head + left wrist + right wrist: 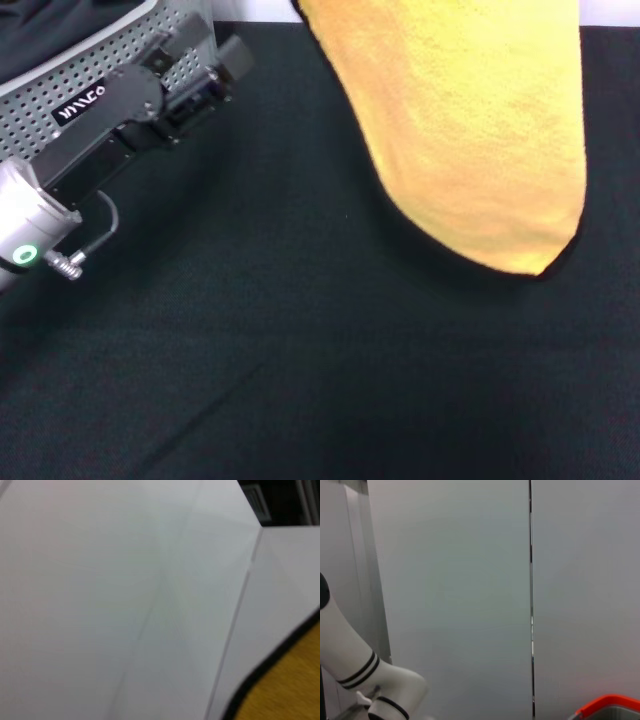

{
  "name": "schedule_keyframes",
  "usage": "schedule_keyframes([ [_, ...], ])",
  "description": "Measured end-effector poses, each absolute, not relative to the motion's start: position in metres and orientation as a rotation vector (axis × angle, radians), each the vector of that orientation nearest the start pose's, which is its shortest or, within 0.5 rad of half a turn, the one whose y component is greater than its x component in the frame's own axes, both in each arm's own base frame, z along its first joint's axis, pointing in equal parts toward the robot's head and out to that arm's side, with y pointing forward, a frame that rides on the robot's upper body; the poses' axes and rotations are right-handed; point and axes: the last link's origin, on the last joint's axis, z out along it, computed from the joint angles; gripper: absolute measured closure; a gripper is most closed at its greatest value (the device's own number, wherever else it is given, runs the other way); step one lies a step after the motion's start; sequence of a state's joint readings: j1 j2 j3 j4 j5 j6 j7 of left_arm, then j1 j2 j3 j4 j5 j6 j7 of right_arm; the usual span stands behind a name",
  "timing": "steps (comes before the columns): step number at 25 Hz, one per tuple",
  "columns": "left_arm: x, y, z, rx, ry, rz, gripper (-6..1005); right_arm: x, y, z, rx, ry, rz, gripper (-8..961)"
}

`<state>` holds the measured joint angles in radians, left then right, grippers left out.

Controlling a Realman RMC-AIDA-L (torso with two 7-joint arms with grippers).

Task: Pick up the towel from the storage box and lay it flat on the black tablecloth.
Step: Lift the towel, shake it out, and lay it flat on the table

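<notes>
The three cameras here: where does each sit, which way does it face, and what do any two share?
Head view: on the head, facing down at the black tablecloth, storage box, hanging towel; left arm with left gripper shows.
Left wrist view: faces pale wall panels; no robot parts visible.
Right wrist view: faces a grey wall; a white arm shows.
Shared: the towel's yellow face appears in head and left wrist views.

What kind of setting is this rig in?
Probably an indoor lab or test bench, not a home. The work surface is draped in a plain black tablecloth, with a perforated grey storage box at its corner, and the wrist views show mostly bare pale wall panels. A yellow towel hangs above it.
</notes>
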<state>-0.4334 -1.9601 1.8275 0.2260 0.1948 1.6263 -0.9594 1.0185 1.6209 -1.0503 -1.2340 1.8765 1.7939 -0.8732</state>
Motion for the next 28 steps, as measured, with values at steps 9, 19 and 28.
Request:
schedule_keyframes([
  [9,-0.247,0.309,0.016,-2.220,-0.570,-1.521,133,-0.063,0.349,0.190,-3.176,-0.225,0.795,929],
  [19,-0.252,0.311,0.021,-2.215,-0.559,-1.492,135,-0.076,0.341,0.182,-3.218,-0.330,0.684,927],
  [28,-0.247,0.301,0.026,-2.240,-0.514,-1.572,136,-0.084,0.342,0.176,-3.225,-0.366,0.614,925],
])
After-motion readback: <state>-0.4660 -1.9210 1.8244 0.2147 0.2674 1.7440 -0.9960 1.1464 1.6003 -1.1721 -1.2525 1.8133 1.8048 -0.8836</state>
